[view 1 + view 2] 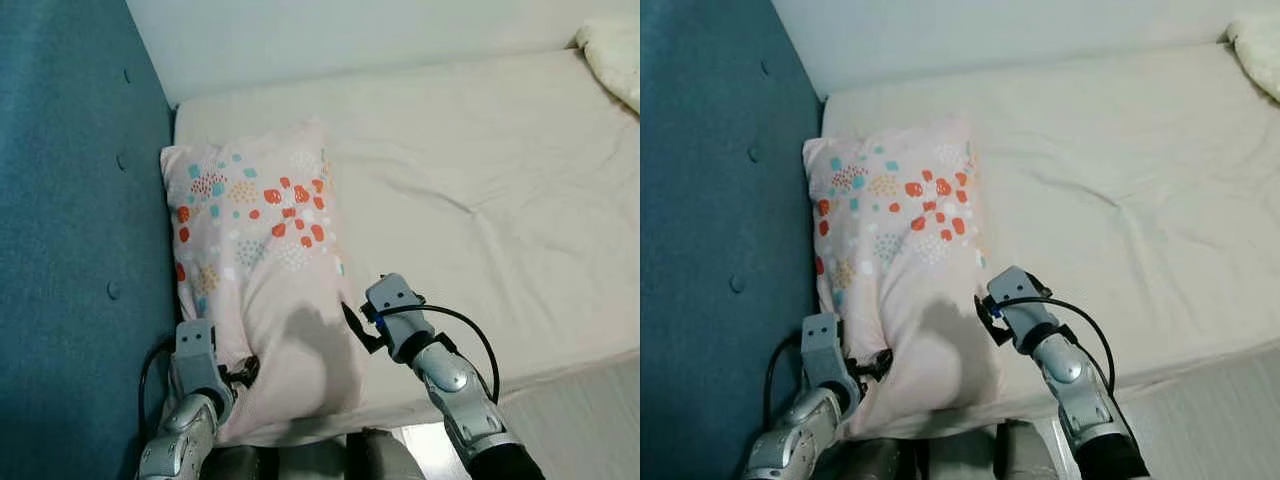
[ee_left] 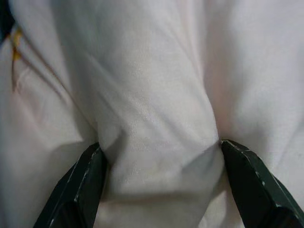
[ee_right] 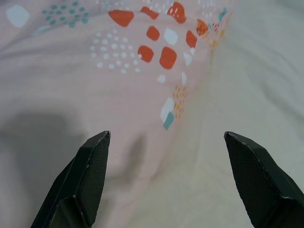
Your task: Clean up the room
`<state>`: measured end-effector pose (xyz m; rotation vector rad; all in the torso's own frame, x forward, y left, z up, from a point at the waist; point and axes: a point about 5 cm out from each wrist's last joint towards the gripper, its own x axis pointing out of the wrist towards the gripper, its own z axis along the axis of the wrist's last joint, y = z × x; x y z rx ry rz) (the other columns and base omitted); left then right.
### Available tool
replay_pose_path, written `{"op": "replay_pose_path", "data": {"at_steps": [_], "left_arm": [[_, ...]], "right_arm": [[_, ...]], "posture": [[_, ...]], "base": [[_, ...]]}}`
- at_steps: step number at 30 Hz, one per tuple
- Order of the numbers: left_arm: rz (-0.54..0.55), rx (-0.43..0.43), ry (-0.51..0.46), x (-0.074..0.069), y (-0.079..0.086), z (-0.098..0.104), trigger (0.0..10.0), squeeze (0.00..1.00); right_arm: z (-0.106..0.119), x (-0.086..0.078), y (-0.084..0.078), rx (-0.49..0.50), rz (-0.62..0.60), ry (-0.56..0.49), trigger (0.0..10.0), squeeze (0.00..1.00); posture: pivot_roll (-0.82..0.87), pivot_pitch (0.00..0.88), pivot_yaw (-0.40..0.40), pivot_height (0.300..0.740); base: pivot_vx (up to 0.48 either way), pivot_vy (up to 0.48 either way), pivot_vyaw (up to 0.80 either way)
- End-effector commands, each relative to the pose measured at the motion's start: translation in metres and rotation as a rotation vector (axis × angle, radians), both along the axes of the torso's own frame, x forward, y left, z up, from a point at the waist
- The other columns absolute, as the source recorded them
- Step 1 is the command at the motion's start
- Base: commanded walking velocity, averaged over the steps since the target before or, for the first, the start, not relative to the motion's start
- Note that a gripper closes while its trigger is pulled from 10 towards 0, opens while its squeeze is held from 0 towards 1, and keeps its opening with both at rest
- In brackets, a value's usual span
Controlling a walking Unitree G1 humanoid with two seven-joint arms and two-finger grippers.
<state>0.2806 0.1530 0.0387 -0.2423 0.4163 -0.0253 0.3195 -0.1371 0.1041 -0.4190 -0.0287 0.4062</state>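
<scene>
A pink pillow (image 1: 255,250) with red, teal and orange dots lies on the cream mattress (image 1: 480,180), against the blue headboard. My left gripper (image 1: 240,372) is at the pillow's near left corner, wide open around a bunched fold of its fabric (image 2: 156,118), which fills the gap between the two fingers. My right gripper (image 1: 355,325) hovers at the pillow's near right edge. Its fingers (image 3: 90,166) stand wide open, with the pillow edge and the mattress below them and nothing between them.
The padded blue headboard (image 1: 70,200) runs along the left. A white wall (image 1: 330,35) backs the bed. A rumpled cream blanket (image 1: 615,55) lies at the far right corner. Pale floor (image 1: 590,410) shows past the mattress's near edge.
</scene>
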Motion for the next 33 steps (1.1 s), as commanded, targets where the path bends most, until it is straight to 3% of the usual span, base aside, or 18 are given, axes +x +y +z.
{"op": "replay_pose_path", "data": {"at_steps": [1,3,6,7,9,10,11,12,16,17,19,20,21,22,23,25,31,33], "left_arm": [[-0.044,0.065,0.005,-0.006,0.005,0.000,10.0,1.00],[-0.087,0.125,-0.029,-0.004,0.007,0.011,10.0,1.00],[-0.215,0.318,-0.102,0.000,0.009,0.035,10.0,1.00],[-0.215,0.318,-0.102,0.000,0.009,0.035,10.0,1.00],[-0.303,0.515,-0.185,0.002,0.012,0.050,10.0,1.00],[-0.303,0.515,-0.185,0.002,0.012,0.050,10.0,1.00],[-0.334,0.648,-0.214,0.006,0.015,0.053,10.0,1.00],[-0.334,0.648,-0.214,0.006,0.015,0.053,10.0,1.00],[-0.333,0.898,-0.379,0.015,0.017,0.075,10.0,1.00],[-0.322,0.864,-0.469,0.018,0.008,0.087,10.0,0.99],[-0.313,0.829,-0.530,0.019,0.002,0.095,10.0,0.99],[-0.290,0.674,-0.557,0.021,-0.008,0.099,10.0,0.00],[-0.240,0.415,-0.540,0.023,-0.019,0.098,10.0,0.00],[-0.211,0.244,-0.514,0.024,-0.027,0.095,10.0,0.00],[-0.211,0.244,-0.514,0.024,-0.027,0.095,10.0,0.00],[-0.193,0.007,-0.424,0.025,-0.042,0.076,10.0,0.00],[-0.179,-0.178,-0.295,0.021,-0.057,0.039,10.0,0.00],[-0.164,-0.183,-0.162,0.012,-0.056,0.000,10.0,0.00]], "right_arm": [[-0.009,-0.003,-0.003,-0.006,-0.008,0.028,10.0,0.00],[-0.009,-0.001,-0.005,-0.006,-0.017,0.028,10.0,0.00],[-0.010,0.005,-0.010,-0.013,-0.044,0.031,10.0,0.00],[-0.010,0.005,-0.010,-0.013,-0.044,0.031,10.0,0.00],[-0.010,0.007,-0.011,-0.007,-0.055,0.029,10.0,0.00],[-0.010,0.007,-0.011,-0.007,-0.055,0.029,10.0,0.00],[-0.010,0.009,-0.011,-0.008,-0.057,0.029,10.0,0.00],[-0.010,0.009,-0.011,-0.008,-0.057,0.029,10.0,0.00],[-0.008,0.011,-0.011,-0.011,-0.064,0.020,10.0,0.00],[-0.008,0.012,-0.011,0.001,-0.078,0.021,10.0,0.00],[-0.008,0.013,-0.012,0.010,-0.089,0.023,10.0,0.00],[-0.009,0.015,-0.013,0.028,-0.121,0.029,10.0,0.00],[-0.012,0.016,-0.013,0.062,-0.160,0.053,10.0,0.00],[-0.015,0.018,-0.014,0.084,-0.186,0.071,10.0,0.00],[-0.015,0.018,-0.014,0.084,-0.186,0.071,10.0,0.00],[-0.025,0.017,-0.012,0.129,-0.226,0.129,10.0,0.00],[-0.040,0.010,-0.006,0.153,-0.229,0.185,10.0,0.00],[-0.063,-0.001,-0.004,0.127,-0.239,0.260,10.0,0.00]], "posture": [[-0.06,0.287,0.038,0.740],[-0.06,0.273,0.033,0.740],[-0.05,0.252,0.028,0.740],[-0.05,0.252,0.028,0.740],[-0.05,0.243,0.026,0.740],[-0.05,0.243,0.026,0.740],[-0.05,0.231,0.024,0.740],[-0.05,0.231,0.024,0.740],[-0.05,0.215,0.020,0.740],[-0.05,0.199,0.013,0.740],[-0.05,0.199,0.013,0.740],[-0.05,0.186,0.006,0.740],[-0.05,0.173,0.000,0.740],[-0.05,0.170,-0.001,0.740],[-0.05,0.170,-0.001,0.740],[-0.06,0.144,-0.006,0.740],[-0.07,0.107,-0.016,0.740],[-0.07,0.079,-0.019,0.740]], "base": [[0.000,0.000,0.00],[0.000,0.000,0.00],[0.000,0.000,0.00],[0.000,0.000,0.00],[0.000,0.000,0.00],[0.000,0.000,0.00],[0.000,0.000,0.00],[0.000,0.000,0.00],[0.000,0.000,0.00],[0.000,0.000,0.00],[0.000,0.000,0.00],[0.000,0.000,0.00],[0.000,0.000,0.00],[0.000,0.000,0.00],[0.000,0.000,0.00],[0.000,0.000,0.00],[0.000,0.000,0.00],[0.000,0.000,0.00]]}}
